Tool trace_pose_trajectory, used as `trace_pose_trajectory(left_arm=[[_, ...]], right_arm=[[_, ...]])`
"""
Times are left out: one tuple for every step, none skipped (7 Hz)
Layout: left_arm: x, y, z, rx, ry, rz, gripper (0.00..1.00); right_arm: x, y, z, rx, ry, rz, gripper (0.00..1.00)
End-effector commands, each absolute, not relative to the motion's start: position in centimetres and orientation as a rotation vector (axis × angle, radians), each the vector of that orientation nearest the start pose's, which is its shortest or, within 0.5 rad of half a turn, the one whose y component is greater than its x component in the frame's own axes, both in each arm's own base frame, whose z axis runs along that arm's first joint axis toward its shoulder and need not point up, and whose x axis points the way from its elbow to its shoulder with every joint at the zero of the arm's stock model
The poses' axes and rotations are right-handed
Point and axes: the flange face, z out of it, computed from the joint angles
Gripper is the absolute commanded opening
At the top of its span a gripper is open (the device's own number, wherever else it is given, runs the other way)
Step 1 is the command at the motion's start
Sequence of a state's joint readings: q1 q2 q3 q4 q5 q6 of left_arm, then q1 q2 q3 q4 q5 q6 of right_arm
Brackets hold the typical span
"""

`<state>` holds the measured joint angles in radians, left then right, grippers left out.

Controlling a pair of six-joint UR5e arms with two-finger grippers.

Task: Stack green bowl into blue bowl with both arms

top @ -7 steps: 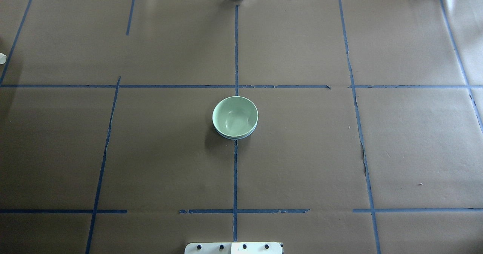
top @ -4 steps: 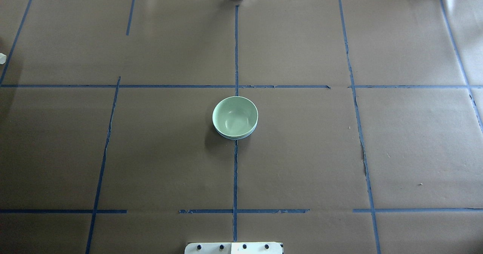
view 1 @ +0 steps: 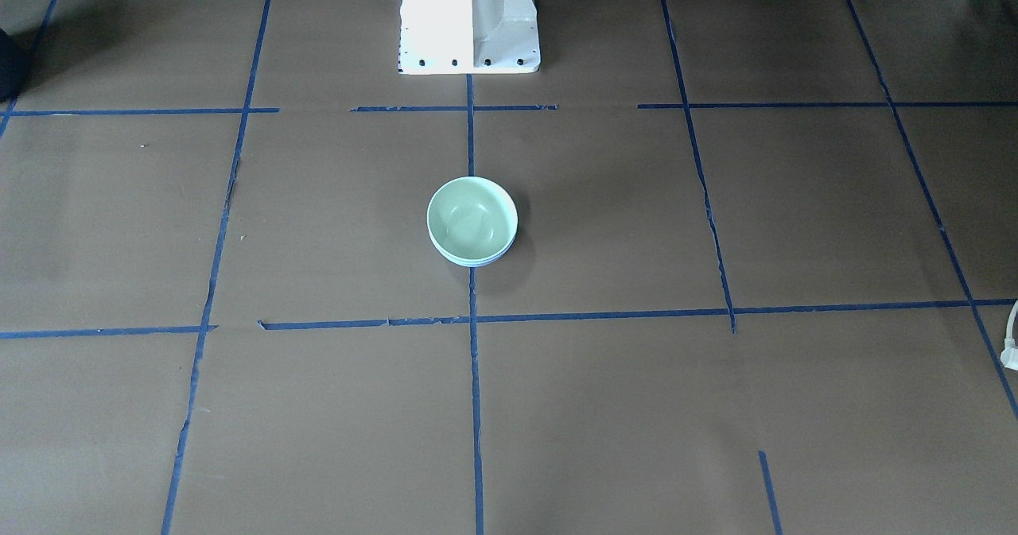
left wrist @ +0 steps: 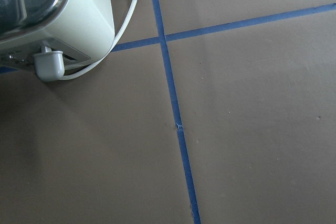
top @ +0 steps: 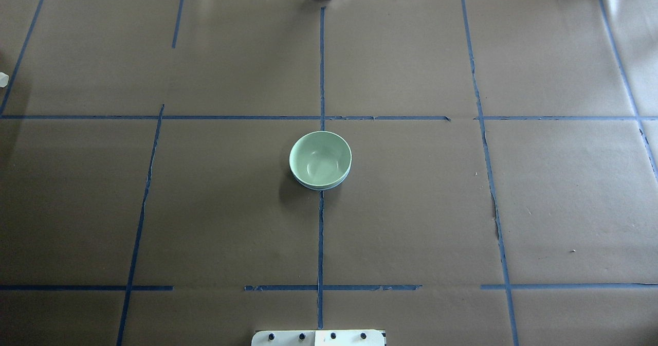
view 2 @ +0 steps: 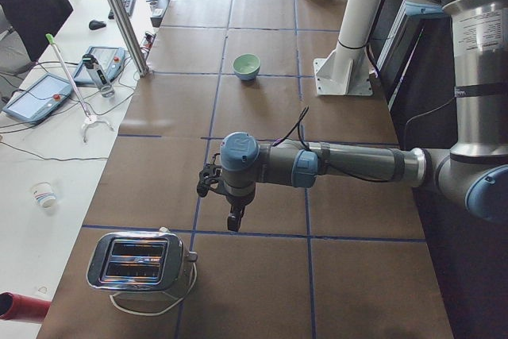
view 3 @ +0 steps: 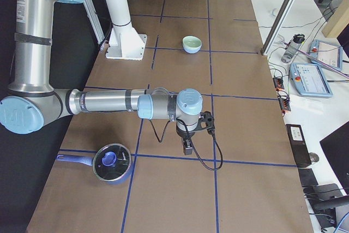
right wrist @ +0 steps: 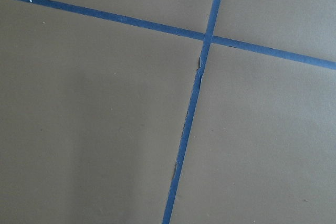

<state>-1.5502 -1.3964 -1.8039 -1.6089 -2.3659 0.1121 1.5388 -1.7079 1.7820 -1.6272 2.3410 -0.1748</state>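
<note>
The green bowl (top: 320,158) sits nested in the blue bowl (top: 320,186) at the table's middle; only a thin pale-blue rim of the blue bowl shows beneath it. The stack also shows in the front-facing view (view 1: 471,217), the exterior left view (view 2: 246,63) and the exterior right view (view 3: 191,42). My left gripper (view 2: 235,224) hangs far from the bowls near the table's left end. My right gripper (view 3: 187,148) hangs far from them near the right end. Both show only in side views, so I cannot tell whether they are open or shut. The right wrist view shows only bare table.
A toaster (view 2: 136,261) with a white cord stands at the table's left end, near my left gripper, and shows in the left wrist view (left wrist: 47,9). A blue lidded pot (view 3: 112,162) sits near my right arm. The white pedestal (view 1: 469,18) stands on my side of the bowls.
</note>
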Motion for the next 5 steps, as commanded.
trace_pose_trajectory(left_arm=[[-5.34, -42.47, 61.51, 0.14, 0.794, 0.17, 1.0], [-5.34, -42.81, 61.18, 0.147, 0.793, 0.171, 1.0], [-5.33, -43.03, 60.83, 0.155, 0.793, 0.177, 1.0], [-5.38, -42.7, 60.78, 0.155, 0.786, 0.179, 1.0], [-5.49, -42.33, 60.61, 0.156, 0.773, 0.179, 1.0]], right_arm=[[5.01, -43.61, 62.52, 0.071, -0.767, -0.205, 1.0], [5.01, -43.54, 62.59, 0.069, -0.767, -0.203, 1.0], [4.99, -43.55, 62.48, 0.073, -0.77, -0.205, 1.0], [4.97, -43.55, 62.46, 0.073, -0.771, -0.204, 1.0], [4.97, -43.48, 62.52, 0.071, -0.773, -0.203, 1.0]])
